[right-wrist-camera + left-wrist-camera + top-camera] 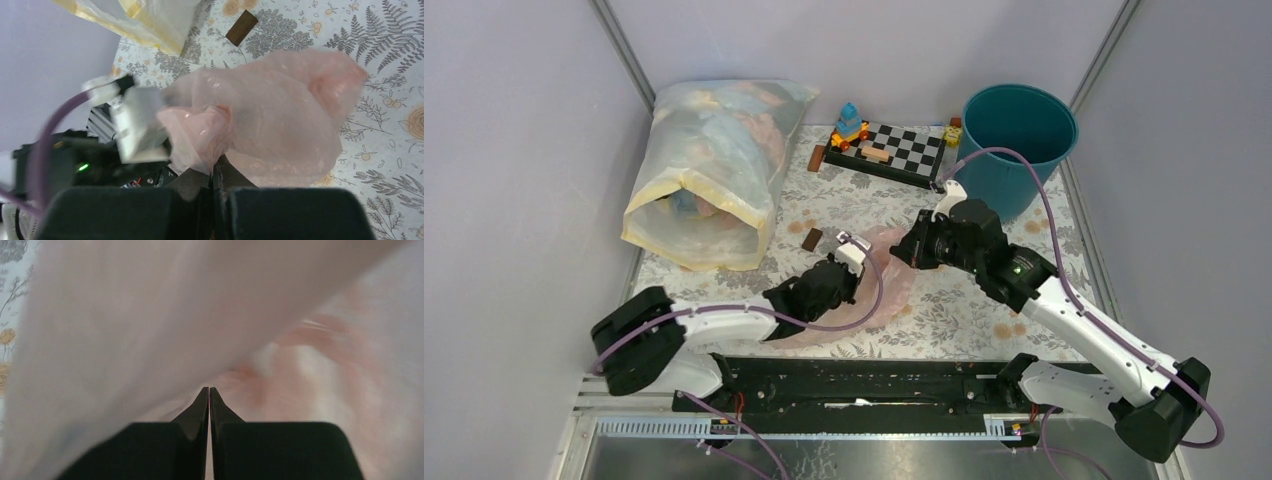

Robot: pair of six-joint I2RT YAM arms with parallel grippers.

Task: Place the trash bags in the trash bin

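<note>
Near the middle of the table, between the two arms, sits the pink trash bag [886, 262]. It is thin and crinkly, and it is all bunched up. It is not in the trash bin [1009, 195] yet. The bin stands at the far right corner, well apart from the bag, with its mouth open to the top.

Both arms have hold of the bag. The left gripper [209, 396] has its two fingers pressed tight together, and the pink plastic lies all over and around them, so it looks like it pinches one side of the bag. The right gripper [214, 172] is closed too, and the bag's lower edge comes right down into its tips.

So I think the step in hand is the grab and lift. Next, the bag has to go up and over to the far right, high enough to pass the bin's rim. It is floppy, so it may sag and catch on the rim. Then both grippers must let go above the bin's mouth.

Farther out, a big yellow sack [714, 160] lies at the far left. A checkered board [902, 150] with little toys sits at the far side, just left of the bin. A small brown block [812, 239] lies near the bag.
</note>
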